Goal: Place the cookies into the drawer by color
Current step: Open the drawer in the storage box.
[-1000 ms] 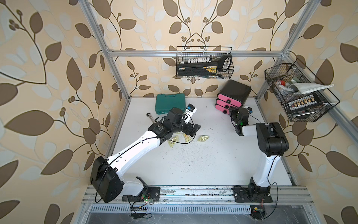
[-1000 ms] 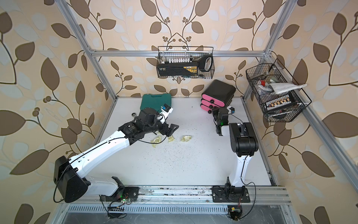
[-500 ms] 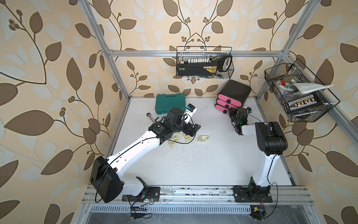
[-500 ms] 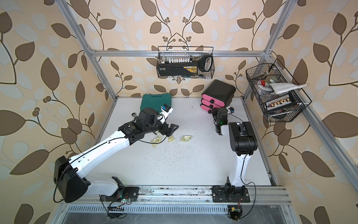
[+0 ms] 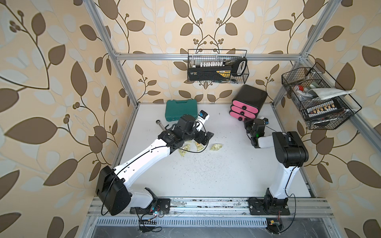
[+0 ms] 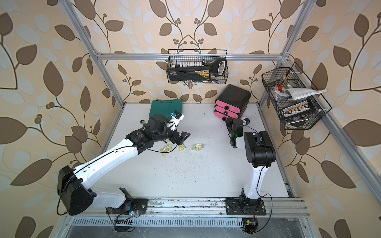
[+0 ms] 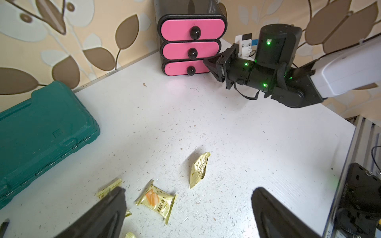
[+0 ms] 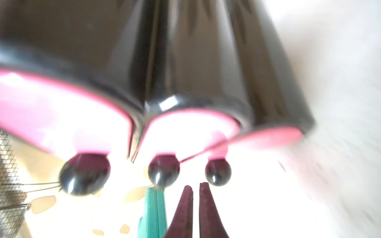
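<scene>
Both top views looked steeply down from high above the table's near edge, sharing almost the whole scene. The left wrist camera sat low, facing across the table toward the drawer cabinet at upper centre. The right wrist camera sat very near the cabinet, blurred.

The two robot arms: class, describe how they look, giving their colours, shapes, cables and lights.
Both arms have white link shells with bulky black joint housings. The left arm trails a thin black cable. The right arm shows small green lights on its black wrist. Each tool has tapered black fingers.
</scene>
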Motion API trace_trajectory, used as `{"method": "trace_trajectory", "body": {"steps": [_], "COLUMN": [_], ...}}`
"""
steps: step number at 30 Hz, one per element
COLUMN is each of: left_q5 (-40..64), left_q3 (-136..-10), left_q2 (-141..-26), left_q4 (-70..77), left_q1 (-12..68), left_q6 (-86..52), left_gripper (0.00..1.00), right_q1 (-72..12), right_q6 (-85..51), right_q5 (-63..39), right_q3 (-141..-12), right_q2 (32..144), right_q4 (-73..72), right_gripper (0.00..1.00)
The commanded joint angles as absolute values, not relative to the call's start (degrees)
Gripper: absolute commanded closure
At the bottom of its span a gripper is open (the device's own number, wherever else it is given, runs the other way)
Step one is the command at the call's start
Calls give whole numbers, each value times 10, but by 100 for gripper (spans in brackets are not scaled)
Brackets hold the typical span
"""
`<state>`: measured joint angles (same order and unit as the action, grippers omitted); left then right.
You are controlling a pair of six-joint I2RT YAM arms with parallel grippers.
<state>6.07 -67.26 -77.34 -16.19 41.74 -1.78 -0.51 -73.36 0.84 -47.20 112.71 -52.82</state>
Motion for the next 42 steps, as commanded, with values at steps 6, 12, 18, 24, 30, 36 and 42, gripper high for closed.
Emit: {"method": "trace_trajectory", "body": {"steps": [6,12,18,24,30,36,42], "left_q5": [64,57,62,59,59,53,55], "left_q3": [-676,-676,-677,-677,-678,-677,-677], "left_q2": [-761,-756,-757,-758,-757,-755,-754], "left_q4": [-147,-149,-149,-150,-151,-150,-150], "left_q1": [423,424,424,424,424,424,424], "left_q6": [-15,-11,-14,-12,-12,-9,-10], "left_gripper": [2,2,2,2,2,2,2], "right_q1": [-3,0,2,2,2,2,2], "right_q6": [-794,-818,-811,-824,-819,-815,-815], "right_q5": [-43,-46,-49,-47,-45,-35,-36], "right_q3": [-475,-514,-544,-567,-604,-621,-603], "right_q2": [1182,1239,1251,1274,1289,1296,1293], "right_q4": [-598,-602,-580,-574,-551,-530,-540], "right_gripper": [69,54,49,49,50,56,74]}}
